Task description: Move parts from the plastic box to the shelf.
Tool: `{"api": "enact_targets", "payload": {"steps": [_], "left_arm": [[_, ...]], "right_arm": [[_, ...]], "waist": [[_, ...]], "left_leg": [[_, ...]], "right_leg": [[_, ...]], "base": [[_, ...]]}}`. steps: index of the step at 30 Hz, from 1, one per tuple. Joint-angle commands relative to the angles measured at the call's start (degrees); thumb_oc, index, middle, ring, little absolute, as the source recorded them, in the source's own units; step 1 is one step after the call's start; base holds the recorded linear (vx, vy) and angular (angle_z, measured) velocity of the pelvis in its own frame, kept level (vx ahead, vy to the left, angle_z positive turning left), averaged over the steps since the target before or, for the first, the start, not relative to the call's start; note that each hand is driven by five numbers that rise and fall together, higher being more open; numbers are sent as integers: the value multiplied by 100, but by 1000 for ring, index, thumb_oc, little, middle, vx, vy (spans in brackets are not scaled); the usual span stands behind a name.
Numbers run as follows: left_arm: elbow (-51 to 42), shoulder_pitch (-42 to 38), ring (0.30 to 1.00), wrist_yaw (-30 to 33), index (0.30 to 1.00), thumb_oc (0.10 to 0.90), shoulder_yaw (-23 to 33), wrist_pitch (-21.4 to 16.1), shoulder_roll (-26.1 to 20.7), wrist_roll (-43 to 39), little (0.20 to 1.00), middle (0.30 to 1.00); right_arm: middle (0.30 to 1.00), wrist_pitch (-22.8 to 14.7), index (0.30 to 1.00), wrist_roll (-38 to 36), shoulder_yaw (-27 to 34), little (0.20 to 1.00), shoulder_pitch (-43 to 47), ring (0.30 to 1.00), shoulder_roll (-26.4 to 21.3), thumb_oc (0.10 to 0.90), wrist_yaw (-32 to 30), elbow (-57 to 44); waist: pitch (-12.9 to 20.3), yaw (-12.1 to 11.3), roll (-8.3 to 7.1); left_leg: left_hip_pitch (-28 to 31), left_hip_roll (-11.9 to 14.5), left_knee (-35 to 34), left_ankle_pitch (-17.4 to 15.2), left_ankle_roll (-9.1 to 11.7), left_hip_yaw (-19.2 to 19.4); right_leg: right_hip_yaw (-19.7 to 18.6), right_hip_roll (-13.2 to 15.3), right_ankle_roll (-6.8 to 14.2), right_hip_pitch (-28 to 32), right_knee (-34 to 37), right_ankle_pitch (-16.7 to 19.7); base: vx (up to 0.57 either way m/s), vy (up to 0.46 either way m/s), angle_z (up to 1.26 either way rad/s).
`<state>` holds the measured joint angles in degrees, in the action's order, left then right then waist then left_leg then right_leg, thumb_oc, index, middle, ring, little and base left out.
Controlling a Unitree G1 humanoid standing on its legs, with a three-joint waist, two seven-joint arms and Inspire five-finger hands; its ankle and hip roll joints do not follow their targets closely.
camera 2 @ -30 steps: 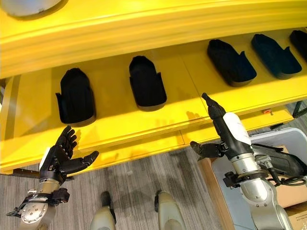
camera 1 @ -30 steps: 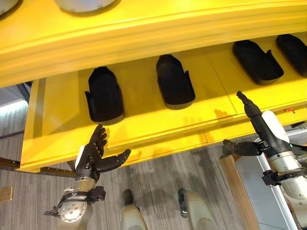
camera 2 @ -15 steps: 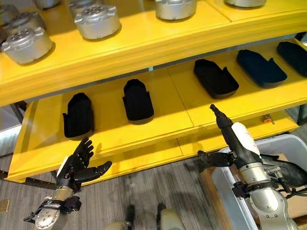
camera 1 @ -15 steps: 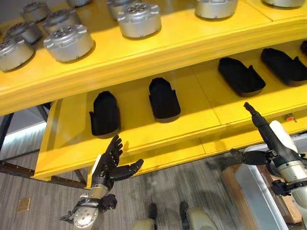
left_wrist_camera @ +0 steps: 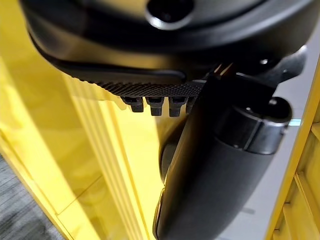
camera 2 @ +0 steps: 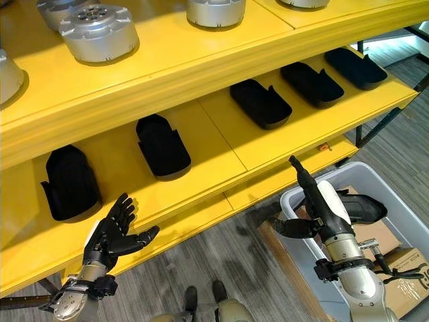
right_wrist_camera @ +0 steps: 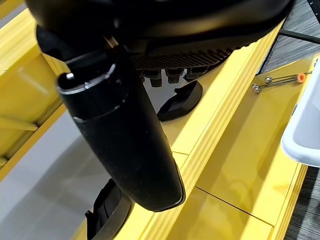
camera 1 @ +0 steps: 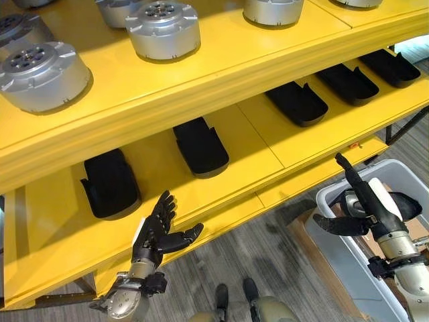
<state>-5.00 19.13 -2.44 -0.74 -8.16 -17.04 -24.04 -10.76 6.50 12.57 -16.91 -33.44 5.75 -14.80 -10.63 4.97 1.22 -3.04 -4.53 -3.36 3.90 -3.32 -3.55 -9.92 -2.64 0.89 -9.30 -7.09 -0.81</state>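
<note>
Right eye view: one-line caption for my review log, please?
Both hands, left and right, hover open and empty before the yellow shelf of black parts; grey plastic box at right.

Bright overhead light – upper shelf (camera 1: 201, 74) shades the lower tier; wrist views blur close up

shelf (camera 1: 221, 67): yellow | parts (camera 1: 200, 145): black | plastic box (camera 2: 402, 221): grey | floor (camera 2: 221, 255): grey-streaked

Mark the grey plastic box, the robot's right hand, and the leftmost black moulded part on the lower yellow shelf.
grey plastic box (camera 2: 402, 201), right eye view, far rim.
right hand (camera 2: 322, 204), right eye view, palm.
leftmost black moulded part (camera 1: 110, 191), left eye view, centre.
</note>
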Motion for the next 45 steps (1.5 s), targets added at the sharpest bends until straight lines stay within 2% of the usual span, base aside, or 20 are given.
{"api": "enact_targets", "payload": {"steps": [1,7,8,9,10,11,12,13,16,18,21,24,25,27,28,34,39,40,41,45], "left_arm": [[-553,-46,1000,84,1000,900,264,-626,-335,-10,1000,1000],[-559,-215,1000,171,1000,900,272,-634,-548,75,1000,1000],[-522,-260,1000,234,1000,900,308,-648,-608,151,1000,1000],[-527,-267,1000,291,1000,900,349,-652,-627,212,1000,1000],[-525,-276,1000,293,1000,900,355,-652,-627,214,1000,1000],[-538,-274,1000,427,1000,900,516,-644,-634,282,1000,1000],[-539,-281,1000,429,1000,900,522,-643,-633,283,1000,1000],[-609,-170,1000,465,1000,900,644,-596,-571,284,1000,1000],[-774,17,1000,489,1000,900,834,-542,-494,363,1000,1000],[-846,133,1000,485,1000,900,947,-521,-473,441,1000,1000],[-843,192,1000,510,1000,900,1037,-484,-478,609,1000,1000],[-802,213,1000,525,1000,900,1086,-459,-413,687,1000,1000],[-809,255,1000,508,1000,900,1097,-456,-361,673,1000,1000],[-795,248,1000,512,1000,900,1085,-436,-326,663,1000,1000],[-776,257,1000,488,1000,900,1061,-419,-279,647,1000,1000],[-728,225,1000,334,1000,900,919,-407,-267,607,1000,1000],[-724,189,1000,302,1000,900,833,-418,-238,611,1000,1000],[-727,189,1000,303,1000,900,834,-420,-235,611,1000,1000],[-727,152,1000,293,1000,900,786,-432,-261,625,1000,1000],[-728,30,1000,280,1000,900,672,-443,-317,619,1000,1000]], "right_arm": [[1000,-364,1000,-306,103,1000,487,1000,-102,900,-211,-136],[1000,-330,1000,-289,52,1000,551,1000,-46,900,-233,-175],[1000,-305,1000,-230,-29,1000,600,1000,-32,900,-228,-185],[1000,-300,1000,-198,-100,1000,685,1000,-23,900,-236,-196],[1000,-299,1000,-196,-103,1000,699,1000,-21,900,-237,-194],[1000,-292,1000,-129,-255,1000,879,1000,10,900,-302,-187],[1000,-293,1000,-126,-260,1000,893,1000,11,900,-305,-182],[1000,-263,1000,-75,-355,1000,984,1000,33,900,-309,-163],[1000,-206,1000,26,-400,1000,1026,1000,103,900,-196,-133],[1000,-196,1000,84,-368,1000,998,1000,114,900,-156,-162],[1000,-157,1000,76,-297,1000,997,1000,91,900,-110,-199],[1000,-144,1000,72,-216,1000,951,1000,101,900,-77,-245],[1000,-130,1000,25,-114,1000,863,1000,52,900,-51,-270],[1000,-138,1000,-5,-15,1000,779,1000,36,900,-59,-304],[1000,-147,1000,-40,96,1000,680,1000,-3,900,-52,-360],[1000,-211,1000,-167,418,1000,423,1000,-132,900,-135,-433],[1000,-245,1000,-217,467,1000,374,1000,-268,900,-165,-437],[1000,-246,1000,-218,468,1000,375,1000,-270,900,-166,-440],[1000,-265,1000,-217,487,1000,347,1000,-303,900,-186,-434],[1000,-302,1000,-241,461,1000,366,1000,-394,900,-204,-425]], "waist": [[416,54,-172],[260,193,-189],[97,236,-215],[-11,147,-221],[-6,130,-227],[-145,-143,-153],[-151,-126,-154],[-175,-226,-67],[-162,-340,-106],[-135,-364,-204],[-42,-367,-394],[73,-408,-573],[127,-391,-671],[131,-375,-658],[133,-311,-641],[158,-89,-398],[223,12,-152],[195,12,-163],[222,63,-65],[147,178,47]], "left_leg": [[-7,112,-115,-294,43,29],[22,105,-126,-366,-61,337],[48,113,-105,-400,-124,429],[74,148,-95,-438,-139,536],[44,153,-89,-419,-133,559],[83,312,-67,-460,-81,880],[66,313,-61,-443,-79,867],[166,471,-100,-488,-53,1141],[335,522,-52,-667,-43,1484],[370,476,-6,-756,-41,1607],[378,464,-10,-818,11,1793],[401,465,-31,-848,70,1881],[412,601,-14,-812,182,1936],[395,749,38,-785,270,1946],[446,989,62,-717,392,1955],[539,1635,-41,-381,743,2021],[582,1846,-124,-266,912,1999],[534,1851,-107,-174,882,2074],[564,1911,-126,-188,956,1996],[517,2067,110,-74,1020,2006]], "right_leg": [[-3,280,381,476,575,-184],[-311,194,499,108,23,-250],[-335,129,592,-110,-305,-218],[-34,211,659,-256,-549,-254],[-55,201,658,-294,-557,-228],[1392,852,655,-352,-798,-336],[1408,854,650,-355,-786,-315],[2153,1435,549,-205,-802,-308],[2126,1994,703,-5,-436,153],[2053,2335,907,54,-85,748],[2105,2524,1096,60,283,1168],[2268,2489,1214,218,559,1139],[2200,2324,1258,288,730,1099],[2252,2245,1216,301,713,987],[2312,2108,1143,334,618,819],[2415,1597,848,382,370,124],[2322,1341,750,419,341,-187],[2376,1344,703,379,338,-106],[2292,1270,693,419,317,-284],[2069,1061,477,341,107,-537]], "base": [[16,109,-21],[-45,116,-30],[-100,98,-40],[-114,94,-47],[-146,49,-91],[-117,17,-105],[-134,32,-146],[-49,23,-138],[1,-18,-128],[9,-94,-96],[58,-136,-53],[93,-168,-68],[158,-379,-47],[103,-293,-40],[85,-269,-30],[81,-225,-2],[65,-127,0],[112,-105,4],[34,-115,4],[47,-161,1]]}}
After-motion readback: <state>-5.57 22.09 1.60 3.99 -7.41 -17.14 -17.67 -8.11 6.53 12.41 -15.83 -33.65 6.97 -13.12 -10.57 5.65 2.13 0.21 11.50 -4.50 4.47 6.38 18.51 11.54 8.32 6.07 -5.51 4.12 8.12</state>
